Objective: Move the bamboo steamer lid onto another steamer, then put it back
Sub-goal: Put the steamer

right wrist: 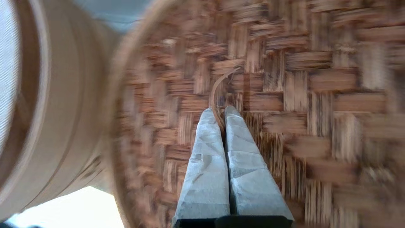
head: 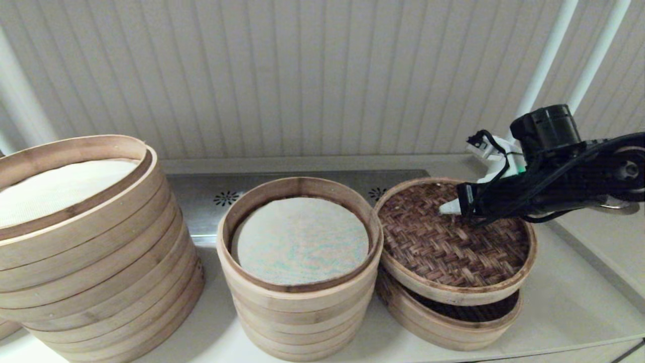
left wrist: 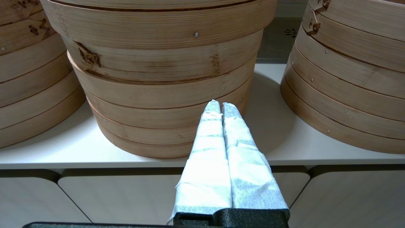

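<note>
Premises present as a commercial kitchen or dim sum preparation area. Stacks of pale round bamboo steamer baskets (head: 95, 252) stand on a pale smooth desk (head: 569, 307) beside a recessed stainless steel panel with perforated vent holes (head: 211, 199). Pale ribbed wall cladding (head: 302, 75) backs it.

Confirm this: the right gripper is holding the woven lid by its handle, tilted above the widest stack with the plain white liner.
Wrong stack. In the head view the right gripper holds the woven lid, tilted, above the low basket.

A pale ribbed wall (head: 282, 75) runs behind the white table (head: 569, 307). A steel strip (head: 201, 196) with small dark flower-shaped marks lies along the back. Two white poles (head: 546, 55) lean at the right. Pale cabinet fronts (left wrist: 120, 196) sit below.
</note>
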Tool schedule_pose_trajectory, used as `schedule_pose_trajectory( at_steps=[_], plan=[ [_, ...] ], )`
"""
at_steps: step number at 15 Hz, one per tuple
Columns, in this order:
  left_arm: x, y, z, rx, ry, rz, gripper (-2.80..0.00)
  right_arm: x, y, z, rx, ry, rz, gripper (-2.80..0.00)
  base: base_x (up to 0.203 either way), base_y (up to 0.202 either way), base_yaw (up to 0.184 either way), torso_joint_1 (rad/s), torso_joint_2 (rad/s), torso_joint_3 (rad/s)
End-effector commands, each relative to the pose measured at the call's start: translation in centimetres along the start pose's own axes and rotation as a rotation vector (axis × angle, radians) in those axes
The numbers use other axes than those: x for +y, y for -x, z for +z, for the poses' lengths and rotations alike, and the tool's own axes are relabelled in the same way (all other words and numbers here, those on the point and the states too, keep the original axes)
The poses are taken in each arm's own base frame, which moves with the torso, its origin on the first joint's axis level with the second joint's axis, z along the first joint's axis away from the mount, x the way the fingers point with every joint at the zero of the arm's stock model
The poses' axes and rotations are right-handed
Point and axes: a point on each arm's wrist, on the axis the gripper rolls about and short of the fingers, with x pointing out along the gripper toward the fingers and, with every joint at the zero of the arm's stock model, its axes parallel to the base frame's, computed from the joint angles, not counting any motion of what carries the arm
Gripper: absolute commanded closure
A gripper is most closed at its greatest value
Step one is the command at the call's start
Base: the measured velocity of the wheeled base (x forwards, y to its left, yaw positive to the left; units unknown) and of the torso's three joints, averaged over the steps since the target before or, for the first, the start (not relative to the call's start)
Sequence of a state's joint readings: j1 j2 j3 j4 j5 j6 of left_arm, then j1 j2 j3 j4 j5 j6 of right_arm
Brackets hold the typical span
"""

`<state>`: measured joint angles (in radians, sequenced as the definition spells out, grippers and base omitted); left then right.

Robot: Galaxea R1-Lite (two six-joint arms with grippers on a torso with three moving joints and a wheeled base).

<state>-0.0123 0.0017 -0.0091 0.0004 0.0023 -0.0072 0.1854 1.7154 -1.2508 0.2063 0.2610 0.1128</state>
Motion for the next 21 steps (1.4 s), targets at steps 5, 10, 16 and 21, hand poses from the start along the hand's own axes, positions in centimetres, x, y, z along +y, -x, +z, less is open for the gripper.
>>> schedule_pose_trajectory(
  at_steps=[5, 10, 16, 21],
  plan=[
    [0.0, 0.0, 0.0, -0.001, 0.0, 0.0, 0.0, 0.2, -0.6, -1.2, -0.062, 0.117, -0.061, 0.0, 0.0, 0.0, 0.0, 0.0, 0.0, 0.0],
    [0.0, 0.0, 0.0, -0.001, 0.001, 0.001, 0.0, -0.3, -0.5, -0.8, -0.086, 0.116, -0.076, 0.0, 0.0, 0.0, 0.0, 0.0, 0.0, 0.0],
    [0.0, 0.0, 0.0, -0.001, 0.002, 0.001, 0.0, -1.0, 2.1, 0.4, -0.165, 0.107, -0.112, 0.0, 0.0, 0.0, 0.0, 0.0, 0.0, 0.0],
    [0.0, 0.0, 0.0, 0.001, 0.0, 0.001, 0.0, -1.0, 4.6, 1.5, -0.243, 0.109, -0.13, 0.0, 0.0, 0.0, 0.0, 0.0, 0.0, 0.0]
  ],
)
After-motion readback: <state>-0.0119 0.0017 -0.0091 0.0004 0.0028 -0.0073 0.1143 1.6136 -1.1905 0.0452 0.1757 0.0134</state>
